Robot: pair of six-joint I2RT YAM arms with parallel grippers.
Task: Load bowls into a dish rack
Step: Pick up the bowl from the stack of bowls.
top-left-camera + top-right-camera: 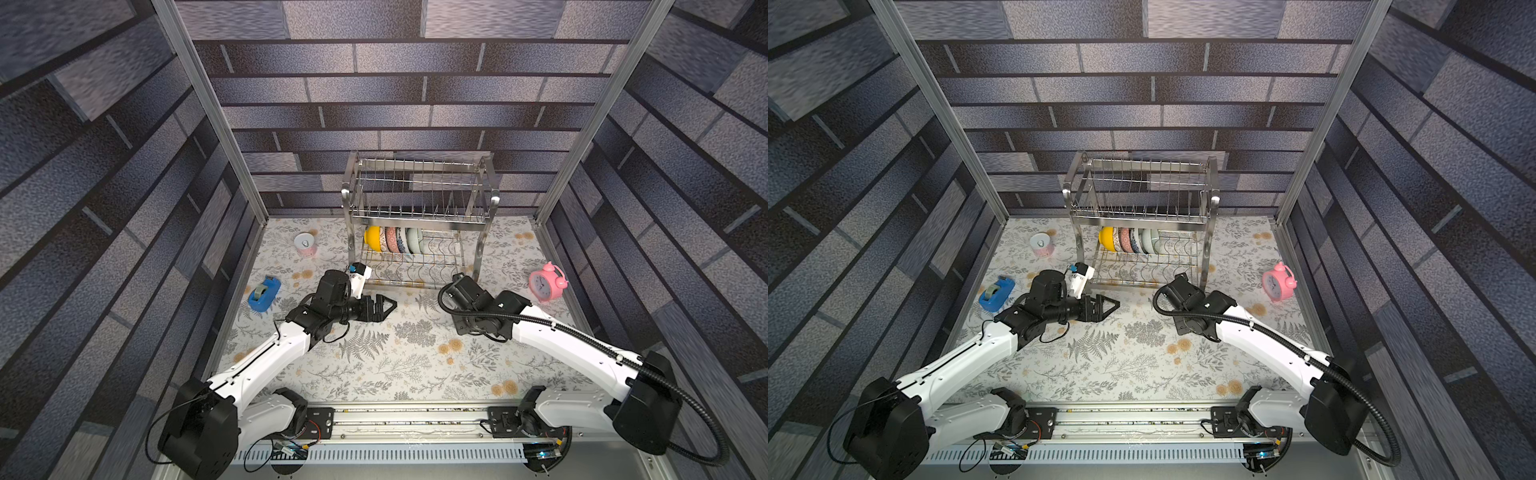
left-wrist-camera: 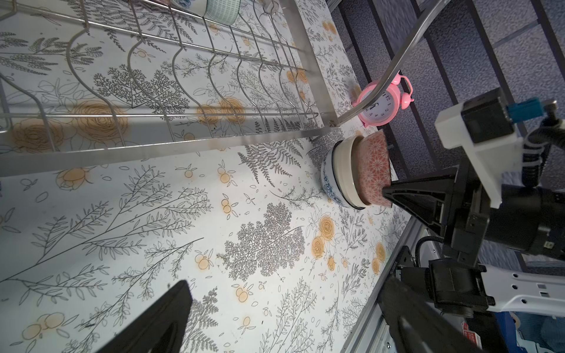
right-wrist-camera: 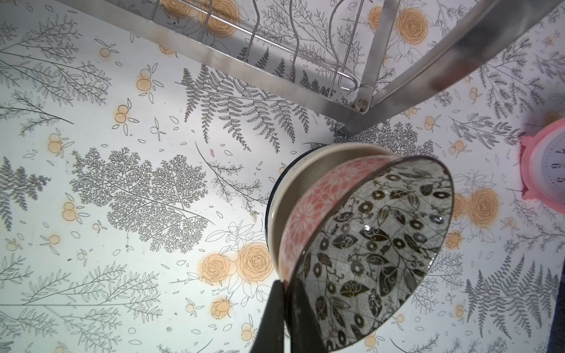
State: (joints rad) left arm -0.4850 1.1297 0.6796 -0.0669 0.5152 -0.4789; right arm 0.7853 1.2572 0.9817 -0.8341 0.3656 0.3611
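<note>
Pinching rim of dark leaf-patterned bowl point(image 3: 373, 238) with right fingers point(image 3: 272, 321), atop nested stack point(image 2: 357, 171) of cream and blue-and-white bowls on tabletop point(image 1: 415, 365), just beside dish rack point(image 1: 415, 219) near right post. Hovering left fingers point(image 2: 159, 318) spread and empty above tabletop. Noting row of bowls point(image 1: 392, 240) standing on edge at left end of rack's lower tier.

dish rack point(image 1: 419, 222): lower slots free at 3 o'clock of racked bowls point(image 1: 392, 240), upper tier overhangs; clock point(image 1: 546, 282) at rack's 4 o'clock.
</note>
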